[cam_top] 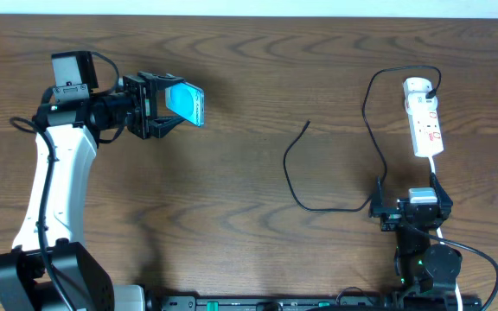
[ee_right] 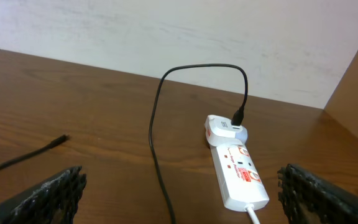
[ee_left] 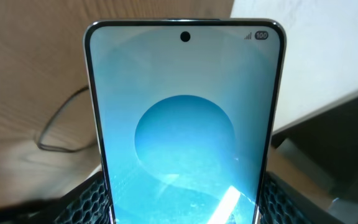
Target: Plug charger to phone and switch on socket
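Both hands are well apart: the left hand is clamped on the phone, held tilted over the desk at far left, while the right hand gapes wide and empty near the socket. The charger lies slack between them, its loose tip far from the phone. A poor pinch on that thin tip could let it twist or slip and miss the port.

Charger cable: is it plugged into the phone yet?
Not plugged in. The cable ends in a free tip lying on the table, apart from the phone in the left gripper.
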